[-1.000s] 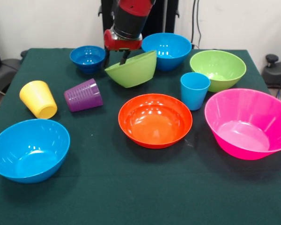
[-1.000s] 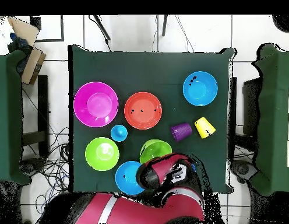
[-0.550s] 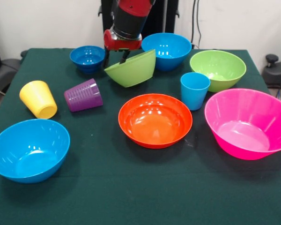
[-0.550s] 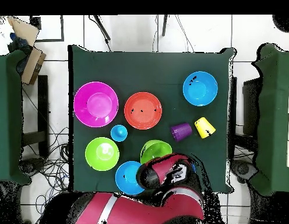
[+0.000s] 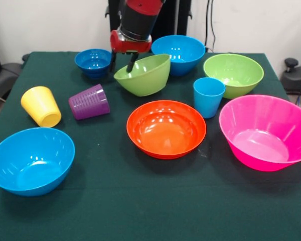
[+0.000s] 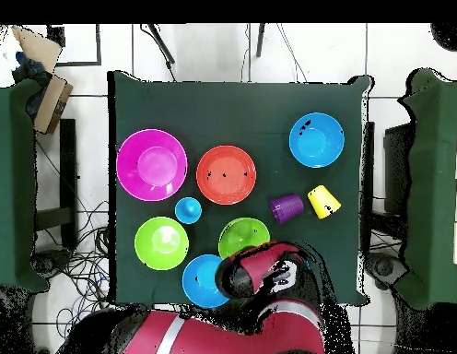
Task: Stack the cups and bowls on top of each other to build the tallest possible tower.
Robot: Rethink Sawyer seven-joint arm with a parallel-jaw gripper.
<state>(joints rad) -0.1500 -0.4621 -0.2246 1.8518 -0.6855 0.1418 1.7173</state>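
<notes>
**Green bowl settles back toward level at the pincer**

In the front view the pincer (image 5: 121, 59) hangs at upper centre of the frame, its two dark fingers apart and straddling the left rim of a lime green bowl (image 5: 143, 74). That bowl sits just below the arm, tipped only slightly with its opening up and toward the camera. I judge the rim is not caught, since the fingers are held wide open.

The other pieces lie spread on the table (image 5: 110, 201): a small dark blue bowl (image 5: 94, 62) to the left of the pincer, a light blue bowl (image 5: 178, 53) to its right, a second green bowl (image 5: 234, 74), the pink bowl (image 5: 263, 131), the orange bowl (image 5: 166, 128), another blue bowl (image 5: 31, 159) and three cups. Nothing is stacked yet.

Half a second ago the green bowl was tilted steeply, almost on edge; now it is far nearer level and shows its inside.
</notes>
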